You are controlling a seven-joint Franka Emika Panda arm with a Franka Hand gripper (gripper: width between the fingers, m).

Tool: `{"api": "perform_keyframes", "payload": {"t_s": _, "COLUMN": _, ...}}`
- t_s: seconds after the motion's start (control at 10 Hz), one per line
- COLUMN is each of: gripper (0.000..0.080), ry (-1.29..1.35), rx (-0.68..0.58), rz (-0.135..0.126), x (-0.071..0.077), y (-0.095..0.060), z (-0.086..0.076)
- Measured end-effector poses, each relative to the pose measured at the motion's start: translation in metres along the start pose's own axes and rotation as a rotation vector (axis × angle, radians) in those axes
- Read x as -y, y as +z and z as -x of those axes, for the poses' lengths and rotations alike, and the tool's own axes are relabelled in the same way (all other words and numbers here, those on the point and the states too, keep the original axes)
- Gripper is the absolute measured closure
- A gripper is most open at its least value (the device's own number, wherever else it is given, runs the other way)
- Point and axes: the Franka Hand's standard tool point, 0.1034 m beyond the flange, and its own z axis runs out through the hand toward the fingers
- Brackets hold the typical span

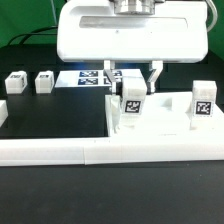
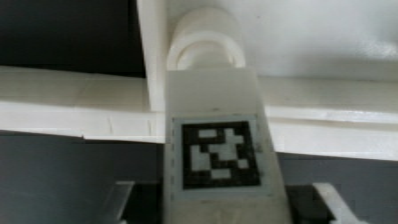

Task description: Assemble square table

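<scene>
Though pincer (image 1: 133,88) apparently grips leg block (image 2: 217,150), spare blocks (image 1: 16,83) only in exterior view

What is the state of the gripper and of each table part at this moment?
gripper: shut on the gripped leg.
gripped leg: upright on the tabletop, held between the fingers; whether it is fastened cannot be told.
second leg: upright on the tabletop, not held.
two loose legs: lying on the black table, away from the tabletop, untouched.
tabletop: lying flat, behind the border wall.
</scene>
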Motion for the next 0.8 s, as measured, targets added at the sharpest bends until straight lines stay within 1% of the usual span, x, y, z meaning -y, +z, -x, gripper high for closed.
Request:
{"api": "perform_keyframes", "payload": {"t_s": 0.1, "gripper": 0.0508, "ry": -0.001, "rx": -0.019, "rz": 0.008, "x": -0.0017, "y": -0.0006, "z": 0.0024}}
{"api": "perform_keyframes", "payload": {"t_s": 0.3, "gripper": 0.0508, "ry": -0.001, "rx": -0.020, "rz": 0.009, "x": -0.0019, "y": -0.0007, "z": 0.0022}}
{"api": "perform_keyframes", "payload": {"t_s": 0.4, "gripper": 0.0314, "ry": -0.001, "rx": -0.020, "rz": 0.009, "x": -0.0019, "y": -0.0006, "z": 0.0023}}
{"api": "perform_keyframes", "payload": {"t_s": 0.5, "gripper": 0.0204, "ry": -0.001, "rx": -0.019, "rz": 0.009, "x": -0.0020, "y": -0.0006, "z": 0.0023}}
{"api": "perform_keyframes", "payload": {"t_s": 0.6, "gripper": 0.0166, "ry": -0.001, "rx": -0.019, "rz": 0.009, "x": -0.0020, "y": -0.0006, "z": 0.0023}}
{"api": "perform_keyframes", "payload": {"t_s": 0.8, "gripper": 0.0152, "ry": -0.001, "rx": -0.019, "rz": 0.009, "x": -0.0020, "y": -0.0006, "z": 0.0023}}
